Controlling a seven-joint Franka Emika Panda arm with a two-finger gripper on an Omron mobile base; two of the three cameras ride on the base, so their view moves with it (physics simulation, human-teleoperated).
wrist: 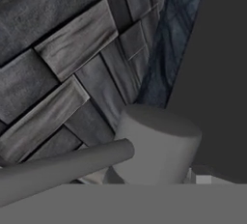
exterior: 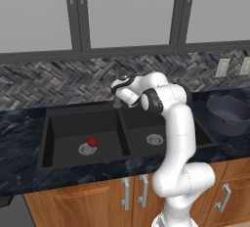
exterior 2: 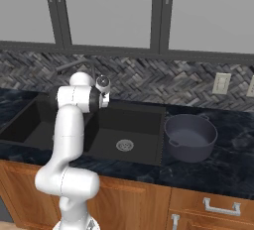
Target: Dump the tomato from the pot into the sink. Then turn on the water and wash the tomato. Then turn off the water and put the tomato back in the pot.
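Tomato (exterior: 92, 142) is lying in the left basin of the sink (exterior: 66, 157), touching or sitting just on the rim of that basin's silver drain ring (exterior: 86, 148). No water stream is showing over it.

Pot (exterior: 227, 115) is standing upright on the dark marble surface (exterior: 19, 123) just to the right of the sink, empty as far as its interior shows in the right base view. Judgement: the dump step is done.

End effector (exterior: 117, 87) is hovering at the back of the sink by the centre divider, at the faucet (wrist: 157, 146). In the hand view the grey cylindrical faucet body and its lever (wrist: 62, 170) are sitting very close in front of the camera, against the herringbone tile backsplash (wrist: 58, 54). Jaws are standing spread wide, pinching nothing; fingertips are not discernible in the hand view.

Judgement: the step in hand is reaching for the lever to start the water. Whether contact is being made cannot be told. Remaining: water on, wash, water off, tomato picked up and returned to pot.
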